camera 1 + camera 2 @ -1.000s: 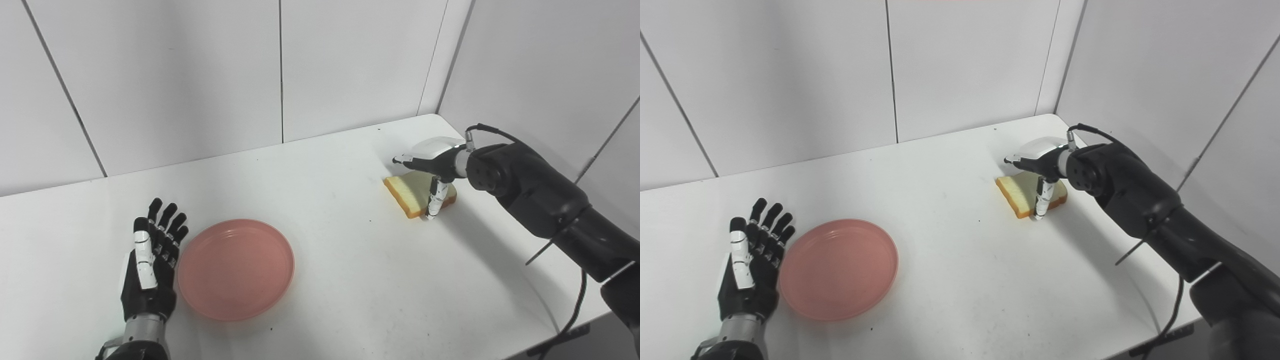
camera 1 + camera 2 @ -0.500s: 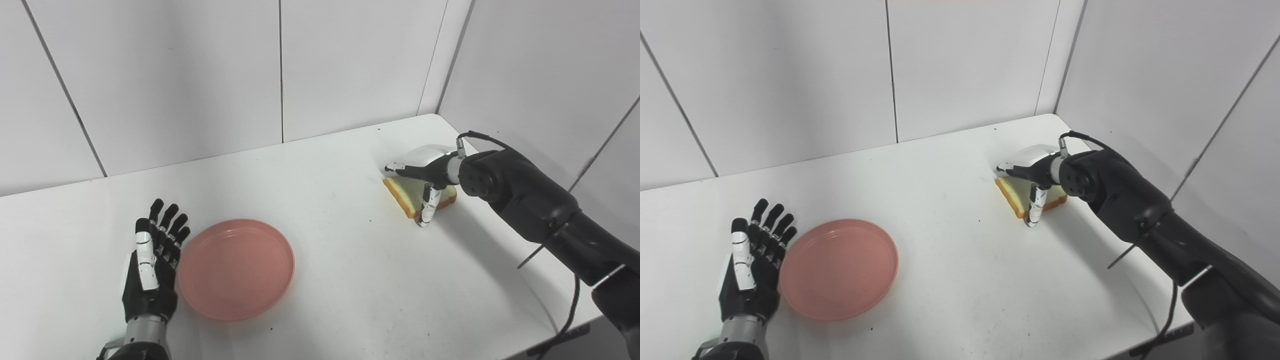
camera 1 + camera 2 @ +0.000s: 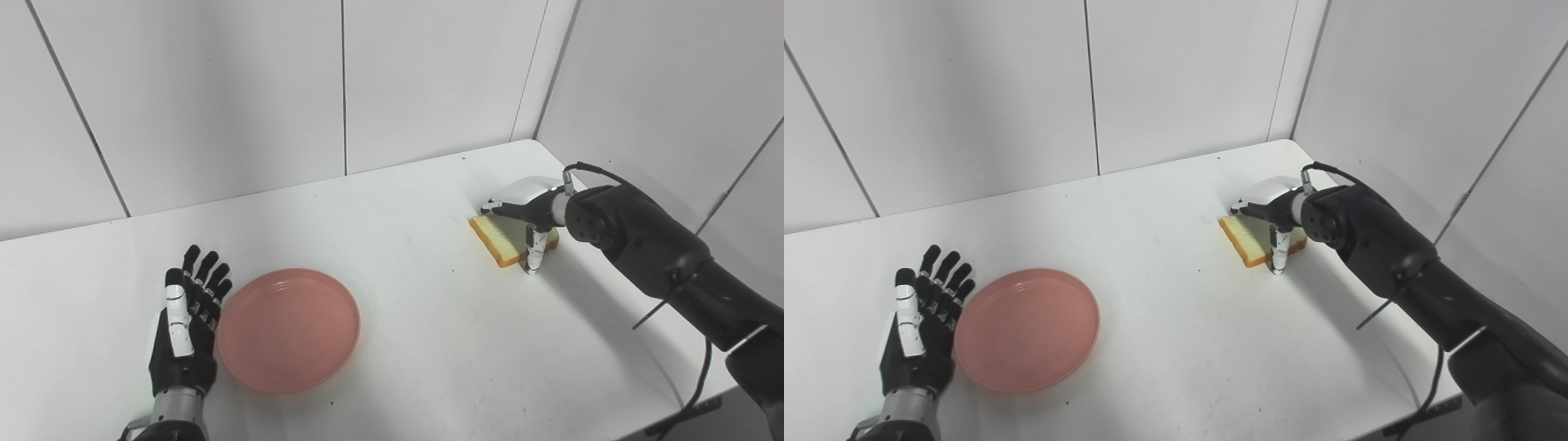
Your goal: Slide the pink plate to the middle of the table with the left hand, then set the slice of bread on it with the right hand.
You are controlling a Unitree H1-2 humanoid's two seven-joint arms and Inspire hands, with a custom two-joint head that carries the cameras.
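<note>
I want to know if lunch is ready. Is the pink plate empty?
Empty. The round pink plate shows only its bare inside, and the slice of bread lies apart on the white table.

1. A lab-style test booth is showing here: plain white wall panels [image 3: 214, 98] with dark seams are filling the upper half of the frame and closing in at the upper right corner.
2. A bare white table [image 3: 429, 343] is taking up the lower half, scuffed with small dark specks.
3. A black cable [image 3: 704, 380] is hanging off the table's lower right edge.
</note>
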